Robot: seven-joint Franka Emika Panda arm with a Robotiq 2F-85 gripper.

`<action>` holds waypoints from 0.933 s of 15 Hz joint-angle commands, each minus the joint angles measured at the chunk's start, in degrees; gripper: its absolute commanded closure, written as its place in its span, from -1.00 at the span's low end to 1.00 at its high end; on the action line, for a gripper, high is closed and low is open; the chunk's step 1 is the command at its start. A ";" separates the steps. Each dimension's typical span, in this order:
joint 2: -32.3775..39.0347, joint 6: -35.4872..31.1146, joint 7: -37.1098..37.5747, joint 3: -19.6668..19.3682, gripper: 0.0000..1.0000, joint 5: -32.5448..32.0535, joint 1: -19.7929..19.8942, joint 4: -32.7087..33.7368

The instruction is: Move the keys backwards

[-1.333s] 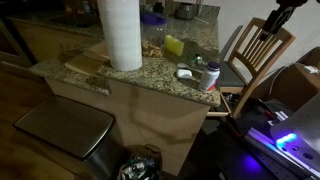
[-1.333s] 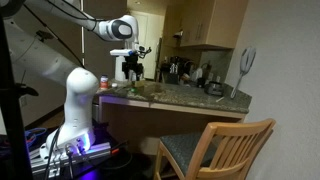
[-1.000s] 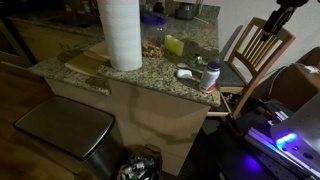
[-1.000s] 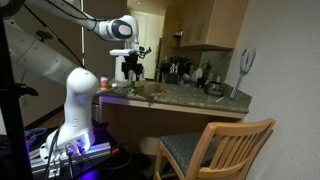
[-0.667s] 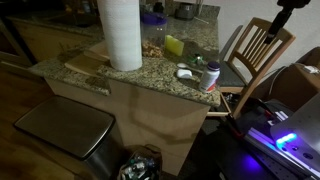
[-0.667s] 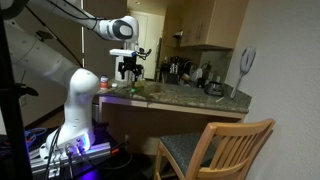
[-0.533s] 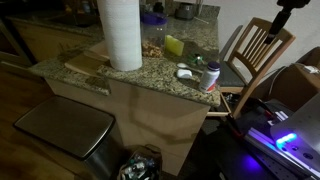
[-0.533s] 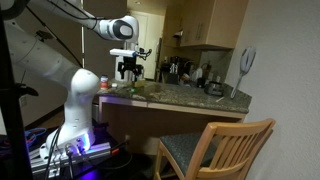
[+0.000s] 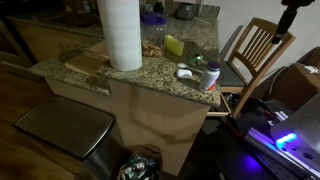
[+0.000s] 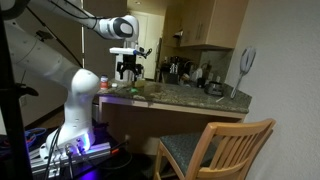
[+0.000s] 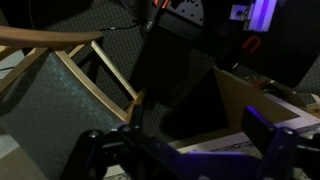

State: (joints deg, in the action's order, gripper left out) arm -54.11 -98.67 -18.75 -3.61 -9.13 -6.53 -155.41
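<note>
A small white-and-dark cluster (image 9: 185, 72) lies near the counter's right end; it may be the keys, but it is too small to be sure. My gripper (image 10: 127, 72) hangs in the air just past that end of the counter, apart from everything, with its fingers spread and nothing between them. In an exterior view only the arm's lower end (image 9: 293, 10) shows at the top right. The wrist view shows both dark fingers wide apart (image 11: 180, 150), with a wooden chair (image 11: 90, 70) and dark floor below. No keys show there.
A tall paper towel roll (image 9: 121, 33), a yellow sponge (image 9: 175, 45) and a purple-capped bottle (image 9: 211, 75) stand on the granite counter (image 9: 130, 78). A wooden chair (image 10: 215, 150) stands beside the counter. A coffee maker and utensils (image 10: 175, 70) stand at the back.
The gripper has shifted a little sideways. Nothing on the counter has moved.
</note>
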 commanded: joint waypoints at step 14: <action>19.84 30.48 -18.90 -2.13 -1.00 24.16 -9.96 49.64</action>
State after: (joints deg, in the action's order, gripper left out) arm -34.49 -68.46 -36.39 -7.38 14.14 -19.57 -105.80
